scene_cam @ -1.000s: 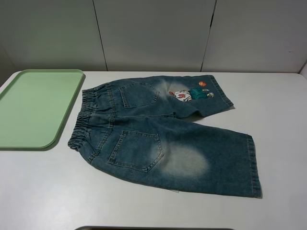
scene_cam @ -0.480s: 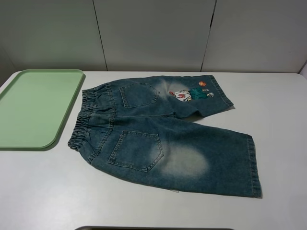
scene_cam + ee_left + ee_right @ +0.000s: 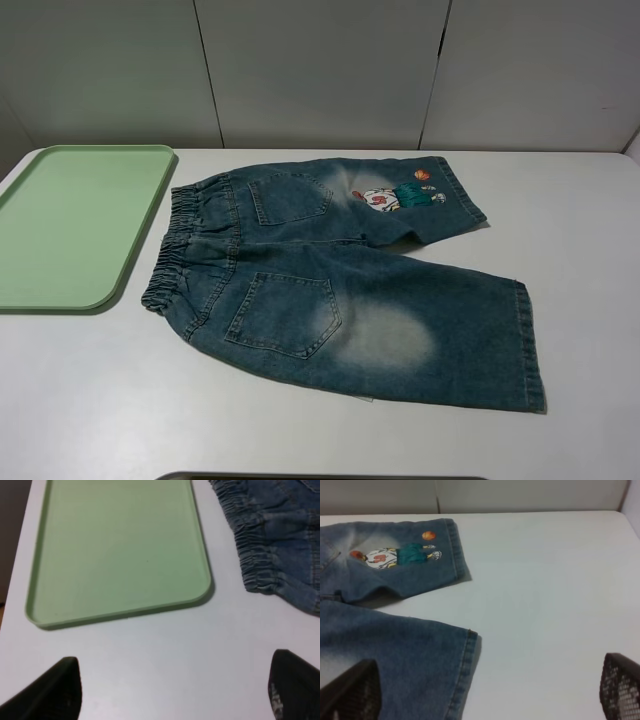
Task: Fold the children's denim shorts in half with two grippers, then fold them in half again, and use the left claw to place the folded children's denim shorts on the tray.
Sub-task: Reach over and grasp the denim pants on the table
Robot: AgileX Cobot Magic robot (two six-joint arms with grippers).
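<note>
White table (image 3: 570, 260) bears flat denim shorts (image 3: 340, 290) just beside green tray (image 3: 70, 225).

The children's denim shorts (image 3: 340, 290) are woven cloth, matt and slightly rough, faded blue with pale bleached patches. Their elastic waistband (image 3: 185, 245) is puckered into fine ridges. The tray (image 3: 60, 230) is pale green plastic, smooth, with a faint satin sheen. The table (image 3: 100, 400) underneath has a smooth, matt white top. The left gripper (image 3: 175, 690) has dull black fingers (image 3: 57, 692) that look like plastic or rubber. On the right gripper (image 3: 487, 690) the black pads (image 3: 620, 690) carry a fine grid texture.
</note>
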